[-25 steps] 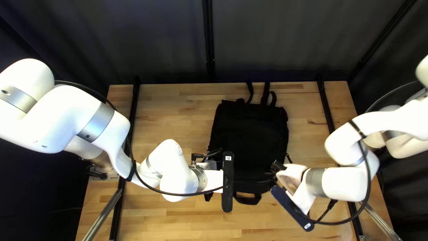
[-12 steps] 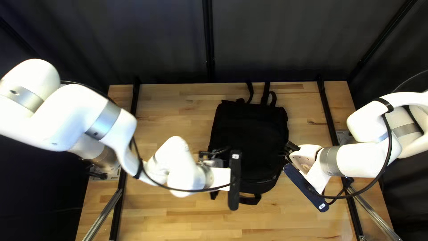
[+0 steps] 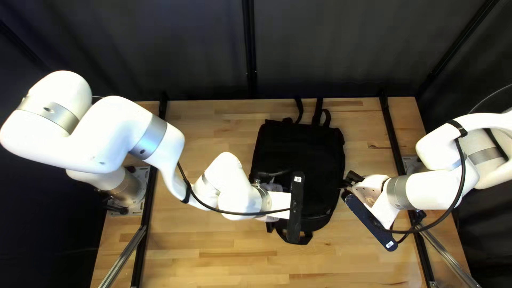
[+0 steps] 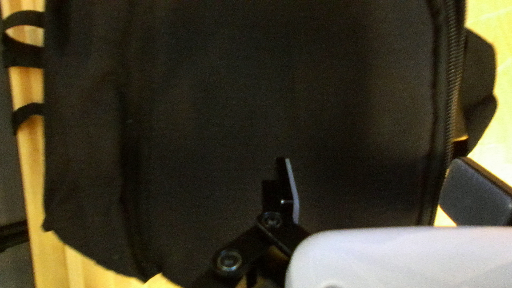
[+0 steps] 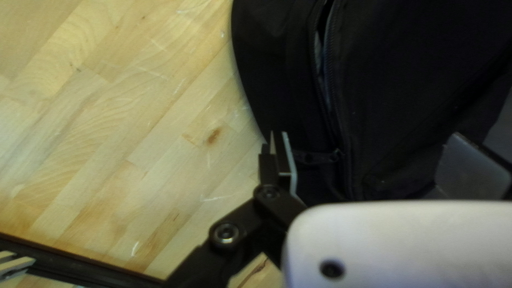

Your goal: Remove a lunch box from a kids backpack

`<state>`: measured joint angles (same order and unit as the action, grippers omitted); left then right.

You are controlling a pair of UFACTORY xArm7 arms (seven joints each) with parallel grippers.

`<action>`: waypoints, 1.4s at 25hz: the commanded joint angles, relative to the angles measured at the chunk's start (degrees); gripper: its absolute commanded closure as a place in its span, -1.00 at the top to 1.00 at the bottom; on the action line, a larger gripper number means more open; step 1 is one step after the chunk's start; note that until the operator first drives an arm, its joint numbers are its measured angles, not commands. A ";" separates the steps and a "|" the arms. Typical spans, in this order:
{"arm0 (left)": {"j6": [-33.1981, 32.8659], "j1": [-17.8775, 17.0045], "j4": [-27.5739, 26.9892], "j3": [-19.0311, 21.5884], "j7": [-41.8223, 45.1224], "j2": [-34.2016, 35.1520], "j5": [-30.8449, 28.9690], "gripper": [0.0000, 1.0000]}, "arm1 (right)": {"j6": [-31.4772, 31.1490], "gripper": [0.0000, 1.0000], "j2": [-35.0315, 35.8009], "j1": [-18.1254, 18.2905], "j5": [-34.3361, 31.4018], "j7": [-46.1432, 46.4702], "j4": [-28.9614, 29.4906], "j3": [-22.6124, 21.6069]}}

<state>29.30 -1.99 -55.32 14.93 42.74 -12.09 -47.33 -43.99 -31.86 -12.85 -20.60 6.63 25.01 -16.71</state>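
Note:
A black backpack (image 3: pixel 298 160) lies flat on the table. My left gripper (image 3: pixel 273 185) hangs over its lower left part, partly hidden by its own mount. At the bag's right edge is my right gripper (image 3: pixel 352 180). In the left wrist view, my left gripper (image 4: pixel 381 189) stands open above the black cloth (image 4: pixel 256 106), beside a zipper (image 4: pixel 452 96). The right wrist view has my right gripper (image 5: pixel 376 160) open over the bag's edge, one finger near a zipper pull (image 5: pixel 316 157). A narrow gap in the zipper (image 5: pixel 326 80) shows something pale inside. No lunch box is visible.
The wooden table (image 3: pixel 213 256) surrounds the bag. Straps (image 3: pixel 318 113) extend from the bag's far end, and a loop (image 3: pixel 294 238) from its near end. Black rails (image 3: pixel 392 128) run along both sides of the table. My forearms reach in from both sides.
My left arm has moved rightward, farther over the bag's lower part. My right gripper has shifted right and toward the far side, from the bag's lower right to its right edge.

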 commanded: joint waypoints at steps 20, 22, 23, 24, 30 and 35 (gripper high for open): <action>-2.97 3.01 -0.90 0.33 -6.82 -1.43 3.56 0.94 | 4.30 1.00 2.28 0.95 -0.92 -0.75 -1.10 0.24; -2.67 3.08 -0.75 0.23 -6.92 -1.13 3.42 0.89 | 4.39 1.00 2.40 0.95 -0.95 -0.73 -1.08 0.22; -2.52 3.23 -0.36 0.15 -7.05 -0.63 3.41 0.87 | 4.45 1.00 2.46 0.95 -0.97 -0.73 -1.07 0.21; -2.34 3.26 -0.17 0.11 -7.06 -0.34 3.39 0.87 | 4.51 1.00 2.55 0.96 -0.98 -0.72 -1.04 0.22; -0.59 3.26 -0.26 0.13 -7.76 0.75 3.58 -0.27 | 5.18 1.00 3.25 1.24 -1.30 -0.64 -0.97 0.30; -0.81 2.96 -0.53 -0.07 -7.12 0.13 2.45 -0.95 | 5.44 1.00 3.41 1.22 -1.31 -0.51 -1.03 0.37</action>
<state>28.75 1.17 -55.73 15.01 35.10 -11.52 -44.20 -38.64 -28.46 -11.61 -21.92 6.07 24.03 -16.37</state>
